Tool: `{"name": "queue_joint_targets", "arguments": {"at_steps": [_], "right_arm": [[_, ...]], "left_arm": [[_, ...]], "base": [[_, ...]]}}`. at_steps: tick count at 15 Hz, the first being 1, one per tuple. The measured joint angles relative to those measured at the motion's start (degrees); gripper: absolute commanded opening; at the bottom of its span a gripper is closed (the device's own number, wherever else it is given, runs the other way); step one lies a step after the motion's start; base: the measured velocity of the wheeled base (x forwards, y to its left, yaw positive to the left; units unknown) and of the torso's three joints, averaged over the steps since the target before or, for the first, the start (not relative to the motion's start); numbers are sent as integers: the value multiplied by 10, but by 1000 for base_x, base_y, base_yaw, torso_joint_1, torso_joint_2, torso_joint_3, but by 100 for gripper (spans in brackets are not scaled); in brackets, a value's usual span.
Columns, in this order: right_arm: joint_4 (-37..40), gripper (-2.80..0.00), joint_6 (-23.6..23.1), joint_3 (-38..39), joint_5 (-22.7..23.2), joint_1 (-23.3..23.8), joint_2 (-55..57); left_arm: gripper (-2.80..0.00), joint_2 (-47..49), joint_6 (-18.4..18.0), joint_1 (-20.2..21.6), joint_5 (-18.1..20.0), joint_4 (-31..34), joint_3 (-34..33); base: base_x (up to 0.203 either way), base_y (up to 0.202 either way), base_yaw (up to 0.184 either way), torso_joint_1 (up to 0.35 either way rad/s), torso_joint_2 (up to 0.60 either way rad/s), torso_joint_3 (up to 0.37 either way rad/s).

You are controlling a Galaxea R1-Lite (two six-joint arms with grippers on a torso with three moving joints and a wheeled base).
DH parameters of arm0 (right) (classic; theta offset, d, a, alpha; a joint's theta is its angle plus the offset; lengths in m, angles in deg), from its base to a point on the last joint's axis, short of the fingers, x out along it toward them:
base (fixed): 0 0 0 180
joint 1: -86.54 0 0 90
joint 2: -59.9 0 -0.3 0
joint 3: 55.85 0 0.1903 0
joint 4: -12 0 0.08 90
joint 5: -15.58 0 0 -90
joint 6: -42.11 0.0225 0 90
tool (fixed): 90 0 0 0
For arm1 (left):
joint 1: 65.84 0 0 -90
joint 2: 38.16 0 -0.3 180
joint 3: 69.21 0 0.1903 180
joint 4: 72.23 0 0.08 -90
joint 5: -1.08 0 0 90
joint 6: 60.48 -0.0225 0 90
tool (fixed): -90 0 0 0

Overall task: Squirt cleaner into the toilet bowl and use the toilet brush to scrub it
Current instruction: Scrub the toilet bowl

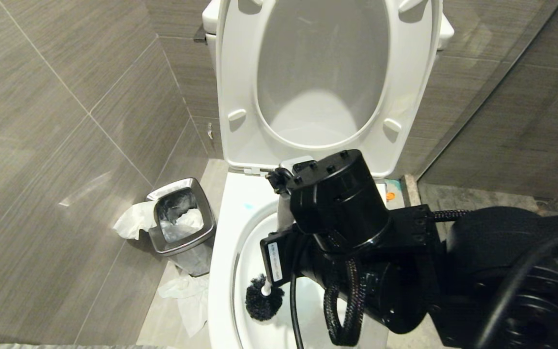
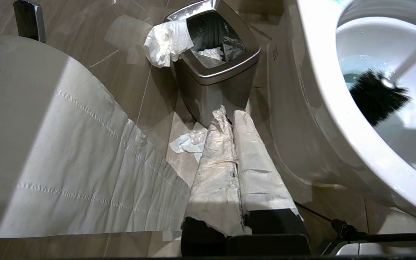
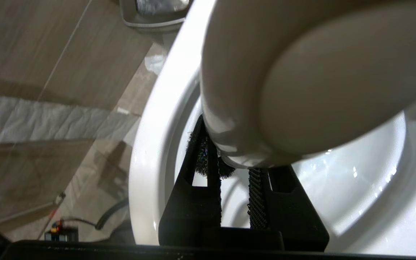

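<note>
Black bristle head of grey-handled toilet brush (image 1: 263, 303) sits at bowl's 7 o'clock wall in glossy white ceramic toilet bowl (image 1: 221, 271); right gripper (image 3: 234, 169) jaws clamp handle for scrubbing leverage. Left gripper (image 2: 235, 173) parked, jaws closed.

From the head we look down; both wrist views sit close, sharing the toilet bowl (image 1: 225, 271) with it.
</note>
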Motion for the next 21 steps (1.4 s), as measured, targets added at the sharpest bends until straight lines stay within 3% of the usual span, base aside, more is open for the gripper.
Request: {"name": "queue_joint_targets", "arguments": {"at_steps": [5, 9, 14, 21], "right_arm": [[-1, -280, -35, -89, -1, 62, 63], [2, -280, -61, -108, -1, 111, 76], [5, -280, -69, -49, 0, 135, 35], [1, -280, -47, 115, 7, 134, -75]], "left_arm": [[-280, 0, 0, 0, 0, 0, 0], [-280, 0, 0, 0, 0, 0, 0], [-280, 0, 0, 0, 0, 0, 0], [-280, 0, 0, 0, 0, 0, 0]], "base": [[0, 0, 0, 0, 0, 0], [0, 0, 0, 0, 0, 0], [0, 0, 0, 0, 0, 0], [0, 0, 0, 0, 0, 0]]}}
